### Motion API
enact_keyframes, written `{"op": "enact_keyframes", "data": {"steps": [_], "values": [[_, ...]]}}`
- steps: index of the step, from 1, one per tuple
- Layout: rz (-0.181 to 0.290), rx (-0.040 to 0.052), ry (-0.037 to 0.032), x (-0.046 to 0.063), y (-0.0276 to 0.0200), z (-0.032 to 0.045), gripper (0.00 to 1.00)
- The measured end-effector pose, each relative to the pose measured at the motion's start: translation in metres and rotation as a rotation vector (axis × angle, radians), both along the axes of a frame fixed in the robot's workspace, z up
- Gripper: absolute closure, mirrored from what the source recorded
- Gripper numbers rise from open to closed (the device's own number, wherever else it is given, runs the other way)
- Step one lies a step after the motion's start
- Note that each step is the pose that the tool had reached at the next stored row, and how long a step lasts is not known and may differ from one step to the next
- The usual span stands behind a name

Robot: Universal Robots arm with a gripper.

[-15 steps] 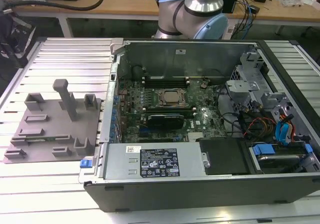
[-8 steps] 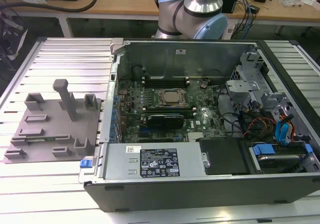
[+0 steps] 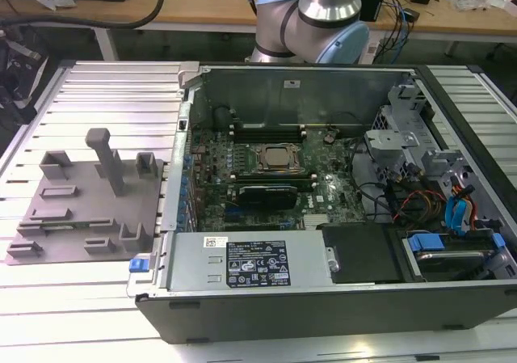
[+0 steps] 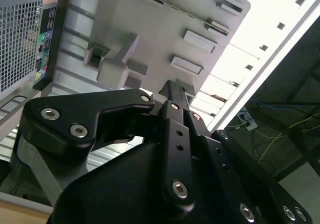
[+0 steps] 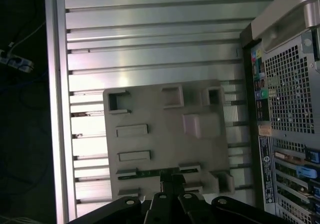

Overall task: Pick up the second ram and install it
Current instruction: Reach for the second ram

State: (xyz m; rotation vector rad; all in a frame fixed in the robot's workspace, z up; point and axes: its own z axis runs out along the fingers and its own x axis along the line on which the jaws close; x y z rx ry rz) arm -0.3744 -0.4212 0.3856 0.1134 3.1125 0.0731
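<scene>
The second ram (image 5: pixel 150 172) is a thin green strip lying edge-up in a slot of the grey holder plate (image 5: pixel 165 139), on the plate's side nearest my fingers. The second wrist view shows it as a thin line (image 4: pixel 172 7) between two raised clips. In the exterior view it is a dark line (image 3: pixel 50 226) near the plate's front. My gripper (image 5: pixel 172 176) hovers well above the plate, over the ram's slot. Its black fingers (image 4: pixel 172 90) stand together with nothing between them.
The open computer case (image 3: pixel 307 298) lies to the exterior view's right of the plate. It holds the motherboard, CPU socket (image 3: pixel 273 158), a black heatsink block (image 3: pixel 262 195) and a green stick (image 3: pixel 266 176) in a slot. A tall grey post (image 3: pixel 105 159) rises from the plate. The ribbed aluminium table (image 3: pixel 105 92) surrounds both.
</scene>
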Motion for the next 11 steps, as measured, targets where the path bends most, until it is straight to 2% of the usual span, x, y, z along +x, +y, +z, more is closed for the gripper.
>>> {"op": "enact_keyframes", "data": {"steps": [6,9,11], "values": [[0.0,0.0,0.0,0.0,-0.012,-0.0021,0.92],[0.0,0.0,0.0,0.0,-0.015,-0.0028,0.92],[0.0,0.0,0.0,0.0,-0.0189,-0.0038,0.92]]}}
